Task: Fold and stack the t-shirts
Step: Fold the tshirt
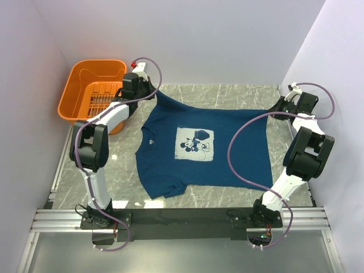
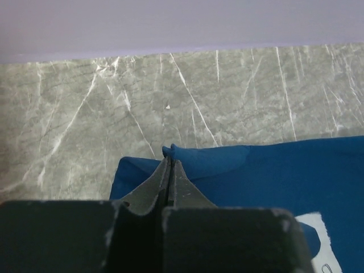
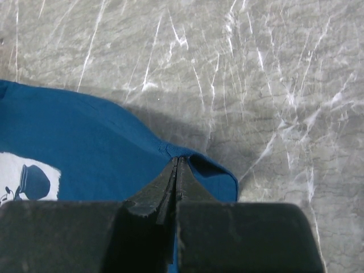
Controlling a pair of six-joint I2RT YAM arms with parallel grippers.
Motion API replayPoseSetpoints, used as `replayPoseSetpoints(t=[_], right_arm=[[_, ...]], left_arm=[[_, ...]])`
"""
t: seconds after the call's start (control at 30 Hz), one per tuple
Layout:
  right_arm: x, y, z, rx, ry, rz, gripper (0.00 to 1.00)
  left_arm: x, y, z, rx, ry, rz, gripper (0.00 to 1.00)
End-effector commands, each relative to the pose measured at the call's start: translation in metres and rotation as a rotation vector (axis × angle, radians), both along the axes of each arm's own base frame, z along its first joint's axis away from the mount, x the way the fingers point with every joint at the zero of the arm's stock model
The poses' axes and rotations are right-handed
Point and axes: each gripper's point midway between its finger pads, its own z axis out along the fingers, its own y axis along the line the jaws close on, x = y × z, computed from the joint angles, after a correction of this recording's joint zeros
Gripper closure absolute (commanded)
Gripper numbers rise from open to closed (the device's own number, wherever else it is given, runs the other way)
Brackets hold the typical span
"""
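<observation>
Left gripper [image 2: 169, 162] and right gripper [image 3: 178, 163], black and saw-toothed, are each clamped shut on a bunched fold of cloth. On the grey veined stone table [image 1: 239, 94] the soft navy t-shirt [image 1: 170, 122] lies spread with its far edge held up between them, one far corner in each grip. Only the overhead view shows the orange slatted basket [image 1: 73, 85] beside the left gripper and the whole pale square print [image 1: 194, 144].

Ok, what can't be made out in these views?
- Top view: the fingertips of the left hand and right hand are lost against their own dark wrist bodies.
- Wrist views: the t-shirt print is cut off by frame edges.
- Top view: the orange basket near corner is hidden behind the left arm.
</observation>
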Motion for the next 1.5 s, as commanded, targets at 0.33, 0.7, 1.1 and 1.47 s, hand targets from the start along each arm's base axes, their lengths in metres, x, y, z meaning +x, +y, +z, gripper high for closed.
replayPoseSetpoints(t=[0.33, 0.7, 1.1, 1.47], right_arm=[[-0.007, -0.009, 0.011, -0.025, -0.014, -0.019, 1.0], [-0.013, -0.01, 0.014, -0.03, -0.015, -0.026, 1.0], [-0.032, -0.016, 0.021, 0.002, -0.049, -0.019, 1.0], [-0.032, -0.023, 0.003, 0.025, 0.011, -0.036, 1.0]], left_arm=[[-0.048, 0.011, 0.064, -0.048, -0.149, -0.019, 1.0], [-0.074, 0.018, 0.061, -0.037, -0.136, -0.016, 1.0], [-0.081, 0.018, 0.056, -0.037, -0.123, -0.022, 0.99], [-0.1, 0.023, 0.044, -0.027, -0.106, -0.022, 1.0]])
